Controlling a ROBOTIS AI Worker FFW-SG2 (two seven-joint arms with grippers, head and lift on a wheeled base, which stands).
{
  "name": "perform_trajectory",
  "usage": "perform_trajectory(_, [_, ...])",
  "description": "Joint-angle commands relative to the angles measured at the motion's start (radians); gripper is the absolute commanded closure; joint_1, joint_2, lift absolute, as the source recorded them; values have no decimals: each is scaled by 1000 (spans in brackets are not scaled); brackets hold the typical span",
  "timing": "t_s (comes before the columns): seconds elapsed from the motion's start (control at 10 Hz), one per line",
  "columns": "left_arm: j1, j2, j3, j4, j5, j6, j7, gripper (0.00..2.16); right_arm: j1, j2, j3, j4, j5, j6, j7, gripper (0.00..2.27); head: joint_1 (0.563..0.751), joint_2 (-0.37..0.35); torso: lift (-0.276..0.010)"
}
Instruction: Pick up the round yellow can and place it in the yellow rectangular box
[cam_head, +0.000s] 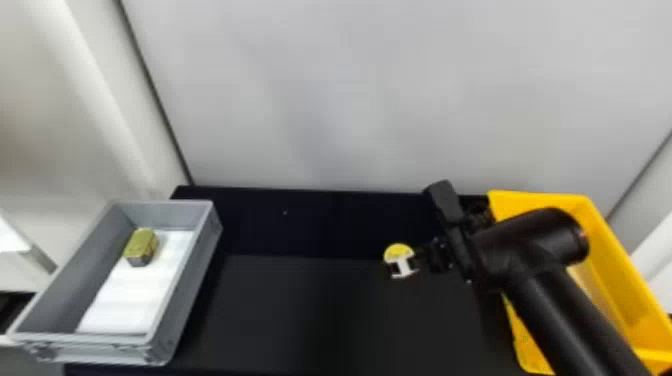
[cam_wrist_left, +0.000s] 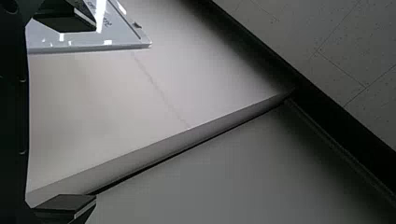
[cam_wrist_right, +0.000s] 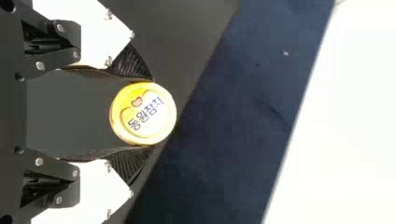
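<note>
Right tool (cam_head: 403, 261) has its two fingers parted just by the width of the round yellow can (cam_head: 397, 250), one pressed to either side of it, over the dark counter (cam_head: 310, 305) and to the left of the yellow rectangular box (cam_head: 617, 255); whether the can touches the counter I cannot tell. Left tool (cam_wrist_left: 95, 112) has its fingers spread wide with nothing between them. On the robot's left, a grey box (cam_head: 197, 280) holds a white sheet (cam_head: 130, 305) and, toward its far end, a small yellow-green block (cam_head: 141, 243).
</note>
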Motion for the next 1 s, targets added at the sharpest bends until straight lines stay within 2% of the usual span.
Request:
perform_trajectory(0.0, [5,0,1,-2,0,4,0,-2,24,-16,-50,-195,32,71,-4,579,694,54,-3])
perform_trajectory(0.3, [6,2,3,-2,0,7,0,-2,2,-47,-117,-379,89,137,-9,579,694,54,-3])
perform_trajectory(0.9, [6,8,3,-8,0,21,-1,-2,-35,-139,-252,-413,192,165,-9,579,694,54,-3])
